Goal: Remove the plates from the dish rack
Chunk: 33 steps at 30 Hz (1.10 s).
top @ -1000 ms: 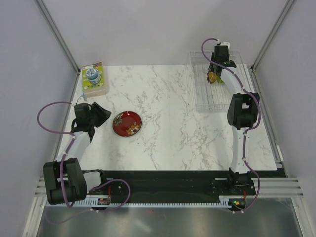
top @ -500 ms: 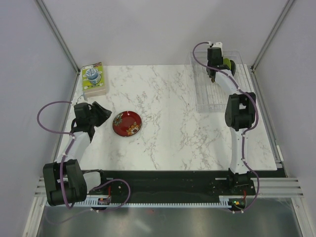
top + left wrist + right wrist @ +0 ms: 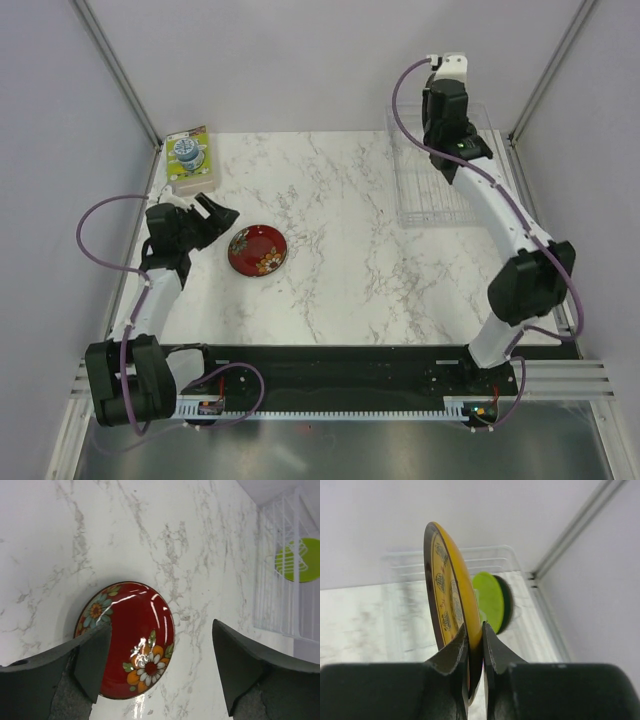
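Gripping dark yellow-gold plate [image 3: 451,587] by rim w/ R gripper [image 3: 474,632], upright over dish rack [image 3: 430,195]; lime green plate [image 3: 490,600] standing in rack behind. L gripper [image 3: 159,647] spread wide above red floral plate [image 3: 140,630], flat on marble table [image 3: 50,540].

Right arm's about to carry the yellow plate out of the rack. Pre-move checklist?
1. Right gripper shut on the rim of the yellow-patterned plate: ok.
2. Held plate stands on edge, roughly upright between the fingers: ok.
3. Held plate clear of the dish rack slats: cannot tell, the arm hides it from above.
4. Lime green plate upright in the rack behind the held one: ok. Gap between them: ok.
5. Left gripper open, holding nothing, over the red plate: ok.
6. Bare table between red plate and rack for set-down: ok.
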Each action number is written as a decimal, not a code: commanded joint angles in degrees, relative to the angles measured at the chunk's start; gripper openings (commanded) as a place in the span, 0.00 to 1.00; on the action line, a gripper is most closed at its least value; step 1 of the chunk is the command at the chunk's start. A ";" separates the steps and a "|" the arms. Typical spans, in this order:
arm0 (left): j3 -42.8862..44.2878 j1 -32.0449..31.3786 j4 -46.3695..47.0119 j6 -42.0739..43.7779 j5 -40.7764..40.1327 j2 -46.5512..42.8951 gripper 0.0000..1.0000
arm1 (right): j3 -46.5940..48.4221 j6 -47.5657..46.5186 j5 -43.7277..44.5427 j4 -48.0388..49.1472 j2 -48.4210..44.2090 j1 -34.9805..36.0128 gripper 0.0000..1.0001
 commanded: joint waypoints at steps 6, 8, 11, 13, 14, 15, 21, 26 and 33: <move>-4.19 -0.38 24.55 -11.11 20.14 2.55 0.90 | -22.88 28.74 -36.83 0.03 -16.36 7.40 0.13; -5.59 -0.73 27.64 -13.56 21.72 3.51 0.90 | -26.59 34.46 -40.71 5.80 -17.15 8.90 0.13; -7.96 -1.17 34.15 -17.52 23.57 4.04 0.90 | -30.12 38.33 -41.52 10.04 -16.45 13.98 0.12; -9.11 -1.70 37.48 -19.63 24.10 4.13 0.90 | -31.70 39.83 -42.31 12.76 -15.67 15.84 0.12; -9.81 -1.96 38.11 -20.08 24.28 4.22 0.90 | -32.06 41.14 -42.66 14.79 -15.22 16.63 0.12; -10.25 -2.23 38.64 -20.43 24.37 4.39 0.90 | -32.41 41.76 -42.92 15.59 -14.35 18.12 0.12; -12.10 -5.21 41.37 -21.31 23.58 5.27 0.91 | -33.11 45.28 -43.80 20.34 -11.01 22.96 0.13; -13.07 -7.42 42.68 -21.40 21.73 5.71 0.90 | -33.82 48.27 -46.26 25.08 -9.42 26.13 0.13; -13.33 -9.44 49.17 -23.94 22.96 6.59 0.34 | -39.35 56.35 -51.44 35.28 -9.33 27.19 0.13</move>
